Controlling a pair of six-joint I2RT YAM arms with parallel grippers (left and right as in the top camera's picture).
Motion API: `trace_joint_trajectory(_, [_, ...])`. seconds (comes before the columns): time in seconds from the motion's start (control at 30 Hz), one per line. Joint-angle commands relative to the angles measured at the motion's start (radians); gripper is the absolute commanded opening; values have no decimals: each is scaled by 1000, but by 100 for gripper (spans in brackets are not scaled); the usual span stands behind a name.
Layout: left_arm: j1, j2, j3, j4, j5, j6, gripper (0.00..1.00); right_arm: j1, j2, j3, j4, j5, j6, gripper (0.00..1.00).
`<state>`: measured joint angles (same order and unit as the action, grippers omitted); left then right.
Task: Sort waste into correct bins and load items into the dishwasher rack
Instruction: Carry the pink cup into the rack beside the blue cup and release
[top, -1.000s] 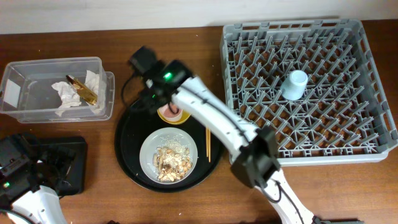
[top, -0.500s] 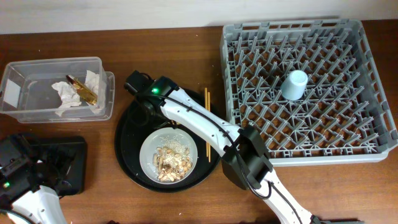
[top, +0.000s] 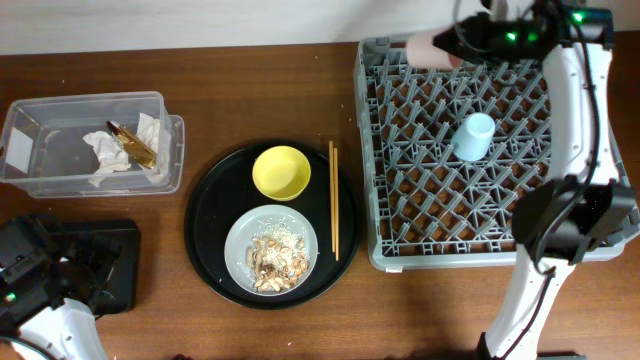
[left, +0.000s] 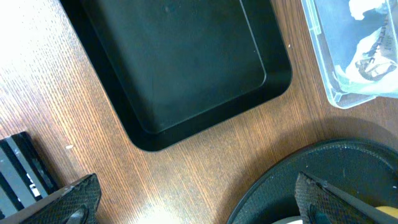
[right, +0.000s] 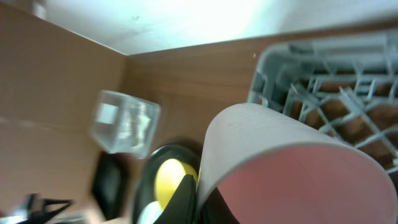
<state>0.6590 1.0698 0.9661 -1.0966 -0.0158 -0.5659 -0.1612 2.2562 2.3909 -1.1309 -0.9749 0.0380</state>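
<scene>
My right gripper (top: 452, 46) is shut on the wall of the small pink cup (top: 428, 47) and holds it on its side over the far rim of the grey dishwasher rack (top: 366, 150). That cup (right: 298, 168) fills the right wrist view, pinched by a black finger (right: 185, 200). A light blue cup (top: 474, 136) stands upside down in the rack. The yellow bowl (top: 281, 172), the plate (top: 240, 232) of food scraps (top: 275, 258) and the chopsticks (top: 334, 200) lie on the round black tray (top: 210, 215). My left gripper (left: 199, 205) is open over bare table near the shallow black tray (left: 186, 62).
The clear box (top: 60, 105) at the far left holds crumpled napkins (top: 105, 152) and a gold-brown wrapper (top: 132, 143). The shallow black tray (top: 112, 268) lies at the front left beside the left arm (top: 30, 285). Bare wood lies between the round tray and the rack.
My right gripper shut on the pink cup at the yellow bowl, lifted it and carried it right to the rack's far edge. The left arm has not moved.
</scene>
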Motion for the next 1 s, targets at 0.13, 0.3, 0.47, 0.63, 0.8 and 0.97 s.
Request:
trace_joint_trajectory(0.13, [3,-2,2,3,-7,-6,99,-152,128,-287,171,-577,26,10])
trace_joint_trajectory(0.3, [3,-2,2,3,-7,-6,99,-64,142,-288,228,-529,125,9])
trace_joint_trajectory(0.47, [3,-2,2,3,-7,-6,99,-61,42,-284,209,-177,127,10])
trace_joint_trajectory(0.63, [3,-2,2,3,-7,-6,99,92,-317,-282,190,744,78,75])
trace_joint_trajectory(0.8, [3,-2,2,3,-7,-6,99,199,-169,-283,336,1168,-192,78])
trace_joint_trajectory(0.97, [3,-2,2,3,-7,-6,99,200,-50,-283,305,1173,-181,65])
